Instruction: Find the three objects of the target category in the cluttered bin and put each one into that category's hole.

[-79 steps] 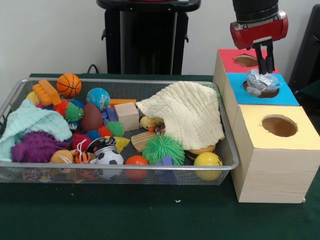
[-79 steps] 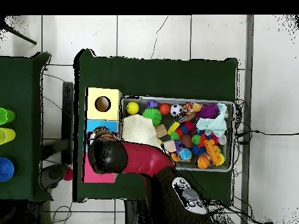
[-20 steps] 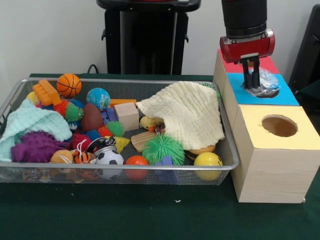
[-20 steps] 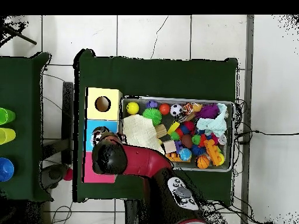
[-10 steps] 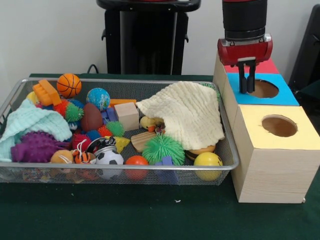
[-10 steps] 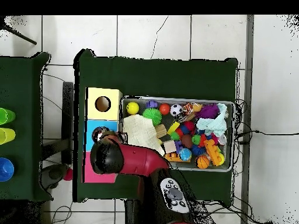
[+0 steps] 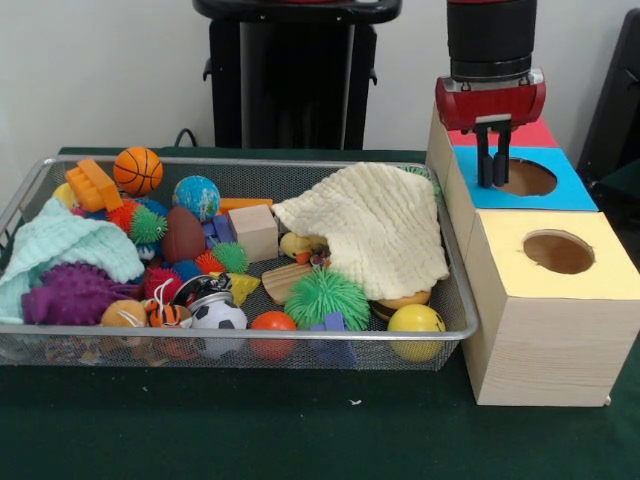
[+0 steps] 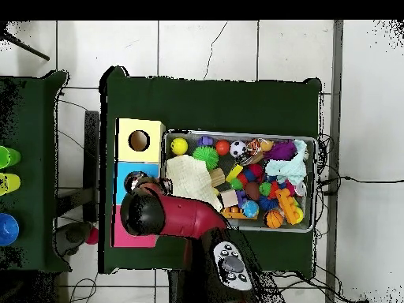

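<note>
My gripper point(image 7: 492, 178) hangs shut and empty over the left edge of the blue box's hole point(image 7: 530, 178), fingertips just above the blue top. The hole looks dark, and nothing shows inside it. In the overhead view the arm's red and black wrist point(image 8: 146, 211) hides the gripper and covers part of the blue box point(image 8: 126, 175). The wire bin point(image 7: 240, 338) to the left holds many toys: a basketball point(image 7: 138, 170), a globe ball point(image 7: 196, 196), a soccer ball point(image 7: 218, 316), a green spiky ball point(image 7: 326, 295), a yellow ball point(image 7: 416, 321) and a wooden cube point(image 7: 254, 231).
A cream cloth point(image 7: 375, 225) drapes over the bin's right part and hides what is under it. A mint cloth point(image 7: 60, 245) lies at the bin's left. The yellow box with its hole point(image 7: 558, 251) stands nearest, and the red box point(image 7: 540, 132) is behind the blue one.
The crinkly silver wad that lay on the blue hole has dropped out of sight. My gripper has sunk slightly, shifted a little left, and has held still for the last half second.
</note>
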Available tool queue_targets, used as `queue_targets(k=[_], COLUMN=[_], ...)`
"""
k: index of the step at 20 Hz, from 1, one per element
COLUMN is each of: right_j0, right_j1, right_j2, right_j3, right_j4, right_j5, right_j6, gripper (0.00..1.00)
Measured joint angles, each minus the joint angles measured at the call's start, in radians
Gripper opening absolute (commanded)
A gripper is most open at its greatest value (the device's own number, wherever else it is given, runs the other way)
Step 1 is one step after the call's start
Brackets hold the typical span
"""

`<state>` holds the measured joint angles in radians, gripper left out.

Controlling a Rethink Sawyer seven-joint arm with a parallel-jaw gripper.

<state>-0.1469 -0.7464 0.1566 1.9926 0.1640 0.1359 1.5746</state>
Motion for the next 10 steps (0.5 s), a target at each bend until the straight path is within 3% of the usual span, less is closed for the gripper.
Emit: queue_targets(k=[10], right_j0=[-0.094], right_j1=[-0.037], right_j2=[0.001], right_j3=[-0.001], right_j4=[-0.008], right_j5=[0.076], right_j6=[0.000], gripper=[0.00])
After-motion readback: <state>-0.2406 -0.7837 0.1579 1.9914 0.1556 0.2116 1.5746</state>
